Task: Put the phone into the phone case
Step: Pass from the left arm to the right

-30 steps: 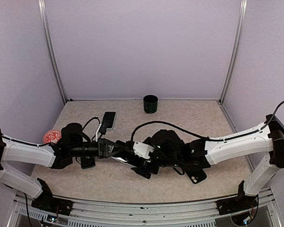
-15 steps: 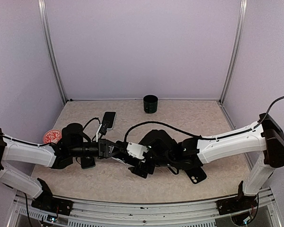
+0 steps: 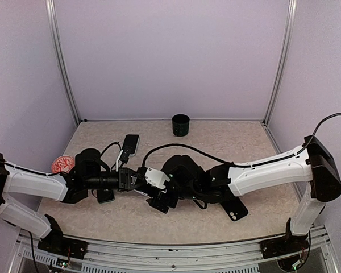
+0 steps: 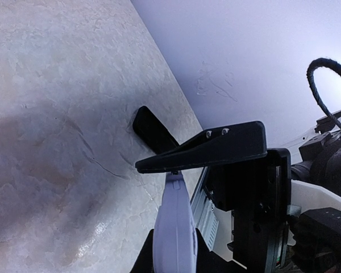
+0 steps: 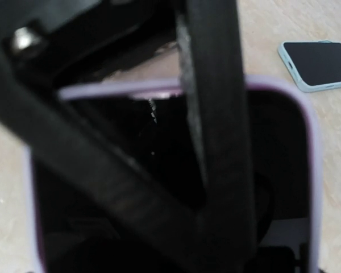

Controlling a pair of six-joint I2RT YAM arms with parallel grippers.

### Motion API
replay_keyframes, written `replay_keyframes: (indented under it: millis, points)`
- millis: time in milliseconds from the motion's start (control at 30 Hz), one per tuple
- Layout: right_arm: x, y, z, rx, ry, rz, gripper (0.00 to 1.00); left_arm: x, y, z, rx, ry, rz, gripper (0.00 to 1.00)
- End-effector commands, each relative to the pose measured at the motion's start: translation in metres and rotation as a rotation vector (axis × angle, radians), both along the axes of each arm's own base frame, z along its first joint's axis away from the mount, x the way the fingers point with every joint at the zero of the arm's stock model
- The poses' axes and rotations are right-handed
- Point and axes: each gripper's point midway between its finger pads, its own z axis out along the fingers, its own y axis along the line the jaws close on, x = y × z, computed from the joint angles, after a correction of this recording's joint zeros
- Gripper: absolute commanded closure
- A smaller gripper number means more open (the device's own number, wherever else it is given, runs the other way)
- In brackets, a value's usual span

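My left gripper (image 3: 135, 180) (image 4: 171, 253) is shut on a lavender phone case (image 4: 173, 216), held edge-on above the table. In the right wrist view the case's lavender rim (image 5: 159, 88) frames a black face (image 5: 273, 148) that looks like the phone lying in it. My right gripper (image 3: 149, 187) (image 5: 176, 170) stands open right at the case's free end. One of its black fingers (image 4: 216, 149) lies across the case's tip. In the top view the two grippers hide most of the case.
A second phone in a pale case (image 3: 131, 144) (image 5: 318, 63) lies behind the left arm. A black case (image 3: 236, 210) (image 4: 153, 131) lies under the right forearm, and a black flat item (image 3: 105, 195) under the left arm. A dark cup (image 3: 181, 124) stands at the back; a red-and-white disc (image 3: 61, 164) lies left.
The right arm has slid left, bringing its gripper closer over the case's end. The left arm and its grip have stayed still.
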Motion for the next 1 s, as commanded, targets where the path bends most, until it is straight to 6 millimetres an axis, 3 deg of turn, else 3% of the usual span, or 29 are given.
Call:
replay_keyframes:
  millis: [0,167,267,367,533,633,833,967]
  points:
    - [0.001,0.009,0.000,0.007,0.004,-0.025,0.01,0.004,-0.007,0.028,-0.065,-0.080,-0.009,1.00]
    - [0.002,0.007,0.000,-0.011,-0.004,-0.031,0.06,0.004,-0.008,0.028,-0.064,-0.080,-0.010,1.00]
    - [0.004,0.004,0.005,-0.016,-0.014,-0.037,0.16,0.005,-0.008,0.027,-0.063,-0.080,-0.011,1.00]
    - [0.004,0.003,0.010,-0.008,-0.017,-0.037,0.34,0.005,-0.009,0.026,-0.062,-0.077,-0.013,1.00]
    - [0.005,0.002,0.014,-0.007,-0.023,-0.043,0.41,0.005,-0.009,0.027,-0.064,-0.074,-0.014,1.00]
    - [0.005,0.001,0.015,-0.007,-0.026,-0.047,0.33,0.005,-0.009,0.027,-0.062,-0.075,-0.015,1.00]
    - [0.001,-0.007,0.015,-0.018,-0.023,-0.035,0.02,0.005,-0.007,0.027,-0.062,-0.078,-0.011,1.00]
    - [-0.004,-0.019,0.016,-0.015,-0.025,-0.021,0.00,0.005,-0.006,0.028,-0.062,-0.080,-0.009,1.00]
